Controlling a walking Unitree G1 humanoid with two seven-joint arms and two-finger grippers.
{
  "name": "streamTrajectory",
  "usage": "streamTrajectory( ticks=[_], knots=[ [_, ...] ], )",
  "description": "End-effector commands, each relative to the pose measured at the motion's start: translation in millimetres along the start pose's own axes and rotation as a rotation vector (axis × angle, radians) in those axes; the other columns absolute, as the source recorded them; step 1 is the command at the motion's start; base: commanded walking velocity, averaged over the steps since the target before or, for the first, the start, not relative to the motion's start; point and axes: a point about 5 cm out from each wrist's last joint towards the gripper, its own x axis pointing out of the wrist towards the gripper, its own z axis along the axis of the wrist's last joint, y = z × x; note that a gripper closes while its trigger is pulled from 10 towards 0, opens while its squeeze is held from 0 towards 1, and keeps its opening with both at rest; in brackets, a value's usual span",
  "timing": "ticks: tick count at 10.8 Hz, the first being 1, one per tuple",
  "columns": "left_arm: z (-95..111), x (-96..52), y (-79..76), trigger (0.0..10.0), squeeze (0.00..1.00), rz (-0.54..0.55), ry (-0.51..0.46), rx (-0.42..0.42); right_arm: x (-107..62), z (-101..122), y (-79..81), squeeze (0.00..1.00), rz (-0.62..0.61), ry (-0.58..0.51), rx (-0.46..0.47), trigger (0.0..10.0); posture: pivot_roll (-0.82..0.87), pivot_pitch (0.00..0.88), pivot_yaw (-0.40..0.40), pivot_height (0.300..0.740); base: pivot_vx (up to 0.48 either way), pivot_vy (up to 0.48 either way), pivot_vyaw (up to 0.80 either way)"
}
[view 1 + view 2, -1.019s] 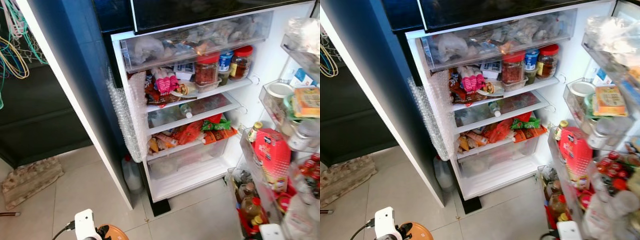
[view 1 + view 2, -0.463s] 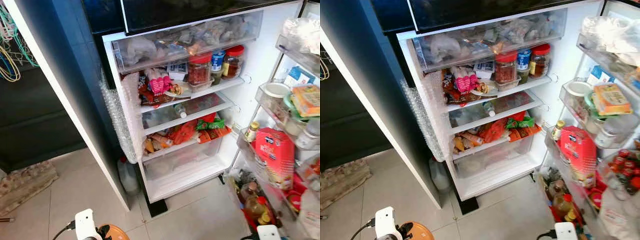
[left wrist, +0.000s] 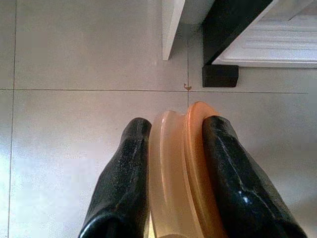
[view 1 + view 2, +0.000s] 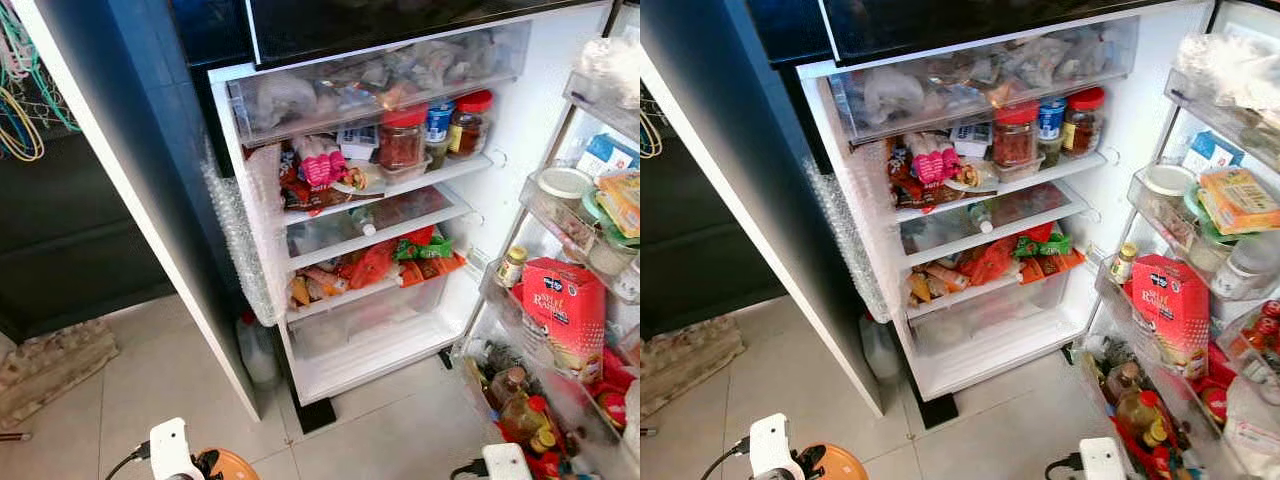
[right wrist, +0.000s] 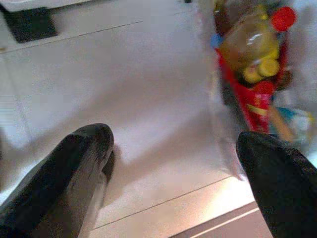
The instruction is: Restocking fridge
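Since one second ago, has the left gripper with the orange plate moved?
No. The left gripper with the plate sits at the same spot low in the view.

We see a fridge lined in smooth white plastic, its clear drawer and door bins a slightly frosted transparent plastic. Bubble wrap clings crinkled to its side edge. The jars look like glass with glossy red lids, and the red carton is matt printed card. The floor is pale, smooth tile with a soft sheen. In the left tool sits an orange dish of smooth, semi-gloss plastic, pressed between glossy black fingers; the right tool has the same shiny black finish.
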Motion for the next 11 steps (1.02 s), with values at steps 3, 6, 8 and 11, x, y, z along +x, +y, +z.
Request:
streamTrajectory(
  ticks=[3,6,8,11],
  knots=[
    [4.6,0.5,4.4,10.0,0.00,0.010,0.003,0.008,0.1,-0.6,5.7,0.00,0.022,0.003,-0.001,10.0,-0.02,0.000,0.059,0.740,0.000,0.000,0.00],
    [0.1,1.4,-8.6,10.0,0.00,-0.009,0.014,-0.009,1.2,5.0,0.8,0.00,0.023,-0.001,-0.017,10.0,-0.05,0.000,0.016,0.740,0.000,0.000,0.00],
    [-2.9,1.2,-13.0,10.0,0.00,-0.013,0.017,-0.014,2.2,10.3,-0.9,0.00,0.025,-0.008,-0.030,10.0,-0.04,0.000,-0.006,0.740,0.000,0.000,0.00],
    [-10.1,-0.9,-5.8,10.0,0.00,0.001,0.030,0.006,2.7,12.9,1.0,0.00,0.024,-0.018,-0.019,10.0,-0.05,0.000,0.015,0.740,0.000,-0.324,0.00]
  ],
)
